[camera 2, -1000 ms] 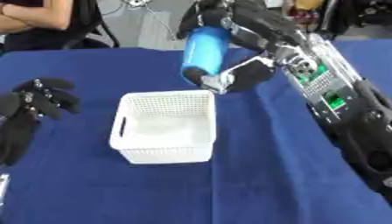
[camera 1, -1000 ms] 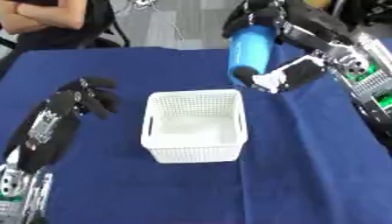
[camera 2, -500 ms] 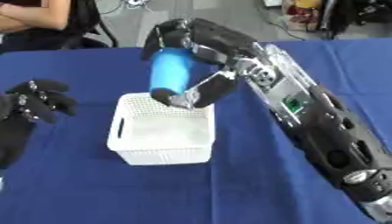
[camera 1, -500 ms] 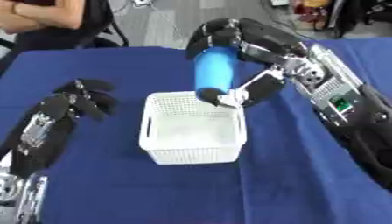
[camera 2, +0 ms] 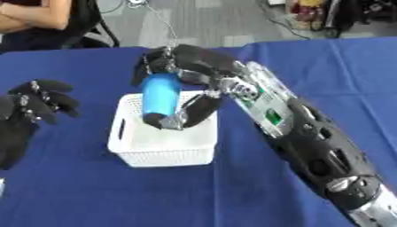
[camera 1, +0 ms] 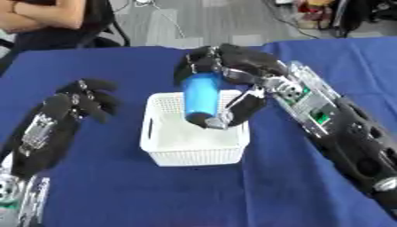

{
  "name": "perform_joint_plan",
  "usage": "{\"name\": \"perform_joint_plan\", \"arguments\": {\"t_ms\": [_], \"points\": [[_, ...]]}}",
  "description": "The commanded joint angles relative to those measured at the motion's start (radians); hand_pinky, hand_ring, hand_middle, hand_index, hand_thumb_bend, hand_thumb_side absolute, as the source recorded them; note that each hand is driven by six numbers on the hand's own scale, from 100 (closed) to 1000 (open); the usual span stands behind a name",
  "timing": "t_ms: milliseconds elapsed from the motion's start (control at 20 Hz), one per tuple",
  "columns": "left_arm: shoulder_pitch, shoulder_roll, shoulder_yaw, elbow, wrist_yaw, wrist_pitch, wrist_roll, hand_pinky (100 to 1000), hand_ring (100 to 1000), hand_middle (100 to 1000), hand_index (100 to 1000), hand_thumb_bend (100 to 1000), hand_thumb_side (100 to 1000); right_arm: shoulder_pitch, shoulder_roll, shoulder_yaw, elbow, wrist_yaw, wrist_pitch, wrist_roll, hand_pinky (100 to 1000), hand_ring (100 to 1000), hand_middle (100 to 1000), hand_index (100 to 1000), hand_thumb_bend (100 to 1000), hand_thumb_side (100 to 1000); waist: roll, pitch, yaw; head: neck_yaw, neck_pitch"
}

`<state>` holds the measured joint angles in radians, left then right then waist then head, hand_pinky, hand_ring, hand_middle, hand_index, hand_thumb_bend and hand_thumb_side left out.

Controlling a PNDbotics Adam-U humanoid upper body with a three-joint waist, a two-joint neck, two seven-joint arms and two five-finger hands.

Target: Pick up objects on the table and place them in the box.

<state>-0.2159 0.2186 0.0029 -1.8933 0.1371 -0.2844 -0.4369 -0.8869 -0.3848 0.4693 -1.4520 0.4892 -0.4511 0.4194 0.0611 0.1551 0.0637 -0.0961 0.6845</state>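
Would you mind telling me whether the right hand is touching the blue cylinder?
Touching. In the left eye view the right hand curls over the blue cylinder, thumb pressed against its lower end.

Both views are taken from the head, high above the near edge of the desk [camera 1: 116, 195], looking steeply down and forward. The blue desk fills most of each picture; grey floor [camera 1: 232, 22] is seen beyond its far edge. The work is viewed from close: arms enter from the lower corners.

The left eye view is set slightly leftward: the basket [camera 1: 194, 153] is seen near centre, and the left hand [camera 1: 81, 99] is shown whole. In the right eye view the basket [camera 2: 159, 148] is seen left of centre, and the left hand [camera 2: 35, 104] is cut by the frame edge.

Shared by both: basket, blue cylinder [camera 2: 159, 99], right hand [camera 1: 232, 66], far desk edge.
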Motion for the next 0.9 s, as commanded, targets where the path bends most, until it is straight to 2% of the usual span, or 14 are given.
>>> {"name": "perform_joint_plan", "arguments": {"t_ms": [50,300,350,400,450,550,650,800,900], "points": [[-0.011,0.003,0.000,-0.017,0.006,-0.001,-0.003,616,652,758,530,143,1000,-0.007,0.006,-0.001,0.027,0.024,-0.020,-0.005,132,396,739,788,347,493,0.000,-0.010,0.002,-0.011,-0.018],[-0.019,0.003,-0.006,-0.018,0.010,-0.002,-0.008,616,652,758,531,142,1000,0.005,0.032,-0.010,0.147,0.088,-0.056,-0.026,151,419,747,797,356,477,0.007,-0.006,0.008,-0.018,-0.024],[-0.021,0.003,-0.008,-0.019,0.012,-0.002,-0.009,616,652,757,531,141,1000,0.005,0.035,-0.015,0.170,0.111,-0.066,-0.038,246,492,773,814,398,498,0.009,-0.005,0.010,-0.020,-0.026],[-0.022,0.003,-0.008,-0.019,0.013,-0.003,-0.010,616,652,757,531,141,1000,0.006,0.037,-0.019,0.190,0.137,-0.077,-0.054,275,511,779,819,419,506,0.011,-0.005,0.012,-0.022,-0.028],[-0.023,0.003,-0.009,-0.019,0.015,-0.003,-0.010,616,652,757,531,142,1000,0.005,0.038,-0.023,0.206,0.166,-0.090,-0.070,603,754,873,876,592,576,0.011,-0.004,0.013,-0.022,-0.029],[-0.023,0.003,-0.009,-0.018,0.016,-0.003,-0.011,616,652,758,531,141,1000,0.005,0.038,-0.027,0.225,0.233,-0.114,-0.093,898,922,989,963,806,645,0.012,-0.004,0.013,-0.022,-0.029],[-0.024,0.003,-0.010,-0.018,0.017,-0.003,-0.012,616,652,758,531,142,1000,0.007,0.038,-0.030,0.239,0.292,-0.131,-0.105,1000,1000,1000,1000,877,664,0.012,-0.005,0.012,-0.019,-0.028],[-0.023,0.003,-0.011,-0.018,0.017,-0.003,-0.013,616,653,758,531,141,1000,0.009,0.037,-0.032,0.247,0.341,-0.153,-0.117,1000,1000,1000,1000,934,697,0.012,-0.005,0.011,-0.014,-0.028],[-0.023,0.003,-0.011,-0.018,0.017,-0.003,-0.013,616,653,758,531,141,1000,0.011,0.037,-0.032,0.248,0.355,-0.163,-0.124,1000,1000,1000,1000,939,708,0.013,-0.005,0.010,-0.012,-0.028]]}}
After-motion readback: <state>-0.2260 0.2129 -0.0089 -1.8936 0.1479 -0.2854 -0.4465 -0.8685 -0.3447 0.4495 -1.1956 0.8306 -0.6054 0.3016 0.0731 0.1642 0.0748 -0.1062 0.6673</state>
